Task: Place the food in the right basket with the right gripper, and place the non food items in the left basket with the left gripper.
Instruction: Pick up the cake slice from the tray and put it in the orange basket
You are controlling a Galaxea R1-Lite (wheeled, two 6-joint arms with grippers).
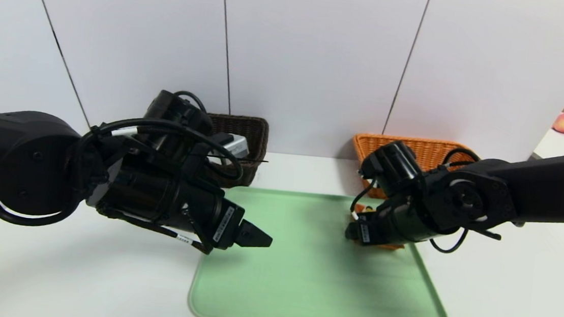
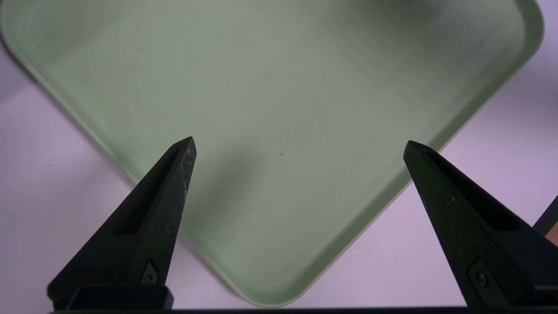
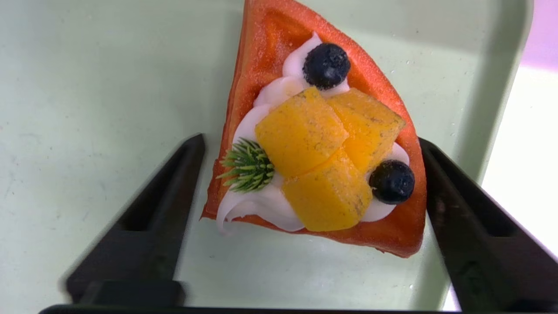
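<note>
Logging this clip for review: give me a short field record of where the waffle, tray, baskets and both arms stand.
food: waffle on the green tray, near its right edge
right gripper: down at the tray, jaws either side of the waffle, one touching its edge, not clamped
left gripper: over the tray's left part, jaws wide, holding nothing
left basket: dark, back left; something pale inside
right basket: orange, back right; contents hidden

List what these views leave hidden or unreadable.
- Head view: the waffle is almost wholly covered by the right pincer; only an orange sliver shows.
- Head view: the contents of the dark basket are masked by the left arm; the orange basket is partly masked by the right arm.
- Right wrist view: one finger touches the waffle; a firm grip cannot be judged.
- Left wrist view: the open left pincer shows only bare tray.
</note>
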